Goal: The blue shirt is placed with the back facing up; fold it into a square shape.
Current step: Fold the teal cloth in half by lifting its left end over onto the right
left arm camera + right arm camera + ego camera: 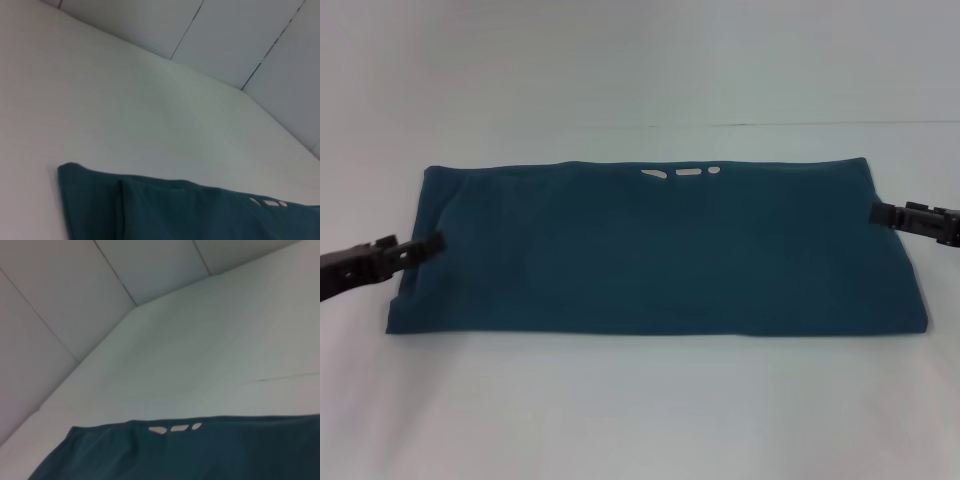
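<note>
1. Two grippers flank the shirt (655,250), one at each short end, as seen from the head camera.
2. Left gripper (438,243): tip lies over the shirt's left edge, about mid-height. Fingers are parted and pinch no cloth.
3. Right gripper (876,212): tip at the shirt's right edge, upper half. Cannot tell if its fingers are parted or closed, nor whether it touches the cloth.
4. Shirt: dark teal-blue, lying flat on the table (640,410) as a wide rectangle, long side running left to right. Near edge straight; left end slightly narrower at the far corner.
5. Three small pale marks (680,171) sit in a row at the middle of the far edge. They also show in both wrist views. No letters can be read on them; shape only, no brand legible.
6. Left wrist view: a folded layer of shirt shows a raised seam line near its corner.
7. Panels (150,270) with dark seams rise beyond the table's far side.
</note>
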You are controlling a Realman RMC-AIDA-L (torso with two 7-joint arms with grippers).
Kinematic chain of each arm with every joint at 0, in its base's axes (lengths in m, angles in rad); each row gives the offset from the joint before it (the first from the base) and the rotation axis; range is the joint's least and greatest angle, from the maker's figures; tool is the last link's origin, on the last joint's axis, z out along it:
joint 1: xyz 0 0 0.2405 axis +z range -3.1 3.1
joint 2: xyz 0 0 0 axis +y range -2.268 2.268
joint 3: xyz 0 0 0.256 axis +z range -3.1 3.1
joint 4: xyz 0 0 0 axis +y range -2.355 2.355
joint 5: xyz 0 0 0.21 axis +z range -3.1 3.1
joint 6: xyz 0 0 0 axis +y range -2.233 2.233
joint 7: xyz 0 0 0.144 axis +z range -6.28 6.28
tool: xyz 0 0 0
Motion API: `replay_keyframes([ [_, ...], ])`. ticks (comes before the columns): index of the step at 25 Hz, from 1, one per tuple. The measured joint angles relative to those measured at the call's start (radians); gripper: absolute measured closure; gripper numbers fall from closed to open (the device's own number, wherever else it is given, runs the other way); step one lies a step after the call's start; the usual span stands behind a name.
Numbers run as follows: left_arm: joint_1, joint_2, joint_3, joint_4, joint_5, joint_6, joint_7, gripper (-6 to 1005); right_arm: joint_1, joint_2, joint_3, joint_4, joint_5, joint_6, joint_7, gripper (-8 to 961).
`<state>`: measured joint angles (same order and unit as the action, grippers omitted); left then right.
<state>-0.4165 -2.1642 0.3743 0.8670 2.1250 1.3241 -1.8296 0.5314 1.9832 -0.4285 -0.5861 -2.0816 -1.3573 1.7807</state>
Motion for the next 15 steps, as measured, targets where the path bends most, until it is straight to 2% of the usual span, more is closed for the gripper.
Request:
replay_keyframes([
  [5, 0.034, 0.001, -0.004, 0.038, 0.044, 0.024, -0.028, 106, -0.018, -0.017, 0.007, -0.009, -0.001, -0.054, 0.039, 20],
  [10, 0.035, 0.001, -0.002, 0.047, 0.137, 0.019, -0.064, 107, -0.029, -0.021, 0.013, -0.010, 0.001, -0.068, 0.043, 23],
  [15, 0.032, 0.001, 0.003, 0.039, 0.160, 0.008, -0.073, 107, -0.028, -0.023, 0.016, -0.010, 0.003, -0.067, 0.048, 24],
])
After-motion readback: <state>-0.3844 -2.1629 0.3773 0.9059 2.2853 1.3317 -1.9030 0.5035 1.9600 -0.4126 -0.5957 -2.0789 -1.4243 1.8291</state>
